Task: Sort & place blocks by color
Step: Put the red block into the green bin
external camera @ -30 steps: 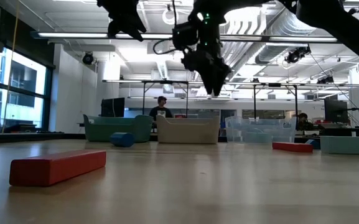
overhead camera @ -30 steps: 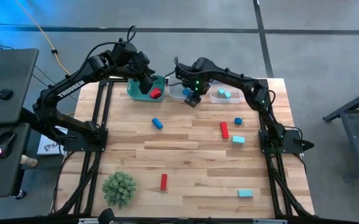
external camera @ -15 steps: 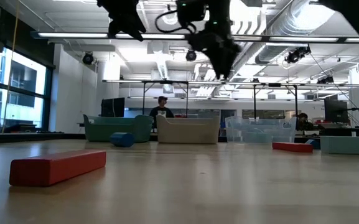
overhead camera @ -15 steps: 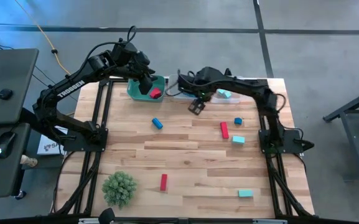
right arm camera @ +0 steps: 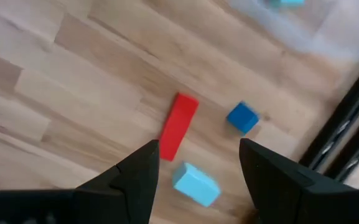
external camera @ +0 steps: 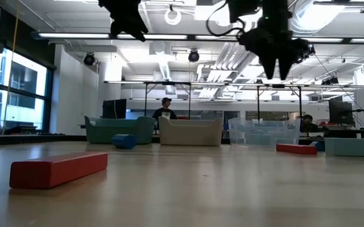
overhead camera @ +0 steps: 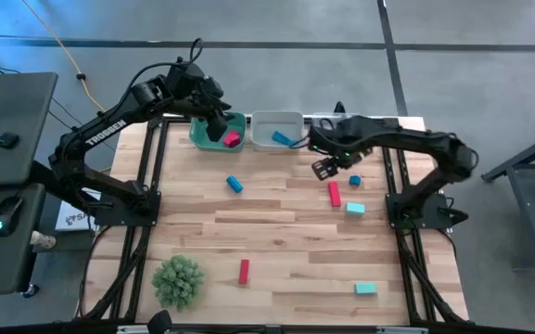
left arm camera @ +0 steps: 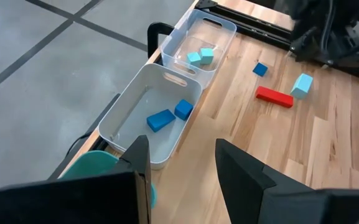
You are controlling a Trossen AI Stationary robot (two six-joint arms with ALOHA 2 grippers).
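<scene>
My right gripper (overhead camera: 325, 167) hangs open above the table, pointing down, with nothing between its fingers. Below it lie a red bar (right arm camera: 179, 124), a blue cube (right arm camera: 242, 117) and a teal block (right arm camera: 195, 183), flat on the wood. My left gripper (overhead camera: 219, 125) waits open and empty over the green bin (overhead camera: 197, 139), which holds a red block (overhead camera: 232, 139). The grey bin (left arm camera: 167, 74) holds two blue blocks (left arm camera: 160, 119), and the clear bin (left arm camera: 226, 28) two teal ones (left arm camera: 195, 58). A blue block (overhead camera: 235, 184), a red bar (overhead camera: 243, 271) and a teal block (overhead camera: 365, 289) lie loose.
The three bins stand in a row along the table's far edge. A green spiky plant ball (overhead camera: 177, 280) sits at the near left corner. In the low view a person (external camera: 163, 108) shows in the room behind the table.
My right gripper has moved from above the grey bin toward the table's right and near side, rolling about its own axis, and now hangs over the red bar and blue cube. It has stayed open. No block has moved.
</scene>
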